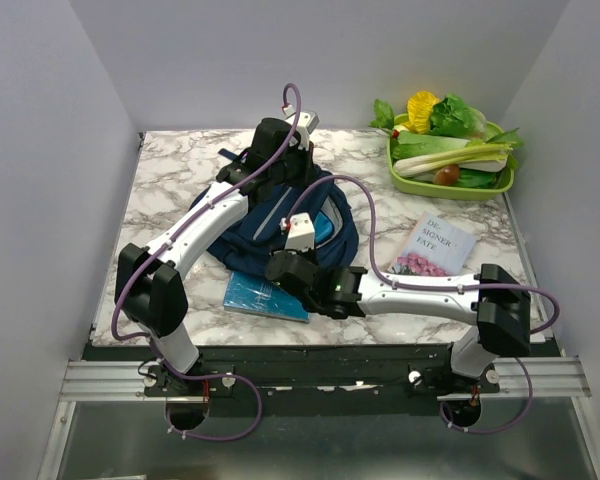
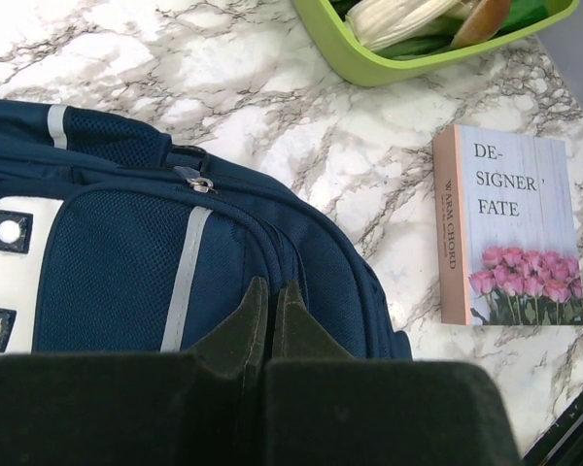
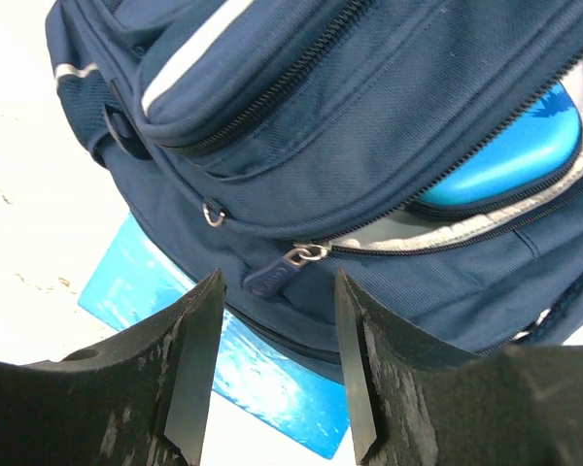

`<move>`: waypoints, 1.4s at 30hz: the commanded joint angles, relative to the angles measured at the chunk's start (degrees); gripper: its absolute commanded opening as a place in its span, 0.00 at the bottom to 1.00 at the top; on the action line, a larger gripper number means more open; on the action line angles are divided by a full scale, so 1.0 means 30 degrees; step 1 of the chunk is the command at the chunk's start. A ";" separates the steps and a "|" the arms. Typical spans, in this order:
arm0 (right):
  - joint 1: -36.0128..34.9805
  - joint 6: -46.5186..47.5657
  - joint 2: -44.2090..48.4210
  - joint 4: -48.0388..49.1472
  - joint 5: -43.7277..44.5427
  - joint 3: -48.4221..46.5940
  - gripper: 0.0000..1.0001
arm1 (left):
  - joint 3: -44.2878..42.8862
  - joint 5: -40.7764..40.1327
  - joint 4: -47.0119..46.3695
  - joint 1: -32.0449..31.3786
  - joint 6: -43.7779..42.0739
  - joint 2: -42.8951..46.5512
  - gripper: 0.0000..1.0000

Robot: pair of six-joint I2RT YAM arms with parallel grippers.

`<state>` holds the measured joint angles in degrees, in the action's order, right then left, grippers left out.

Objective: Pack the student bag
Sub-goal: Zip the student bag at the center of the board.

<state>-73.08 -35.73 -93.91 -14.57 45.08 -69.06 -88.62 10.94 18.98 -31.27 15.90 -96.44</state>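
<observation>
The navy student bag (image 1: pixel 315 215) lies in the middle of the marble table, on top of a flat blue book (image 1: pixel 265 298). My left gripper (image 2: pixel 270 285) is shut, its tips together over the bag's side (image 2: pixel 126 272) near the grey stripe; whether fabric is pinched does not show. My right gripper (image 3: pixel 277 279) is open at the bag's near edge, and the zipper's blue pull tab (image 3: pixel 270 280) lies between its fingertips, untouched. The zip there stands partly undone, and a blue pencil case (image 3: pixel 505 155) shows inside the opening.
A book titled "Designer Fate" (image 1: pixel 435 245) with pink flowers on its cover lies right of the bag. At the back right stands a green tray (image 1: pixel 500 186) of vegetables. The blue book (image 3: pixel 165 320) sticks out from under the bag toward the near table edge.
</observation>
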 commanded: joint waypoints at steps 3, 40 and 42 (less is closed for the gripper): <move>0.0539 0.0043 -0.1040 0.1369 -0.0582 -0.0857 0.58 | -0.0343 -0.0482 -0.2051 -0.0183 0.0793 0.0126 0.00; 0.1772 -0.3356 0.1535 -0.0391 -0.1697 0.3067 0.01 | 0.2437 0.5928 0.0405 0.1571 -0.3714 0.3520 0.79; 0.1772 -0.3122 0.1712 -0.0213 -0.1609 0.3155 0.01 | 0.2994 0.6837 0.0819 0.1837 -0.4998 0.4020 0.79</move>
<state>-68.07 -44.23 -91.66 -15.68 39.31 -61.01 -82.46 21.26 17.19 -28.10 8.25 -88.38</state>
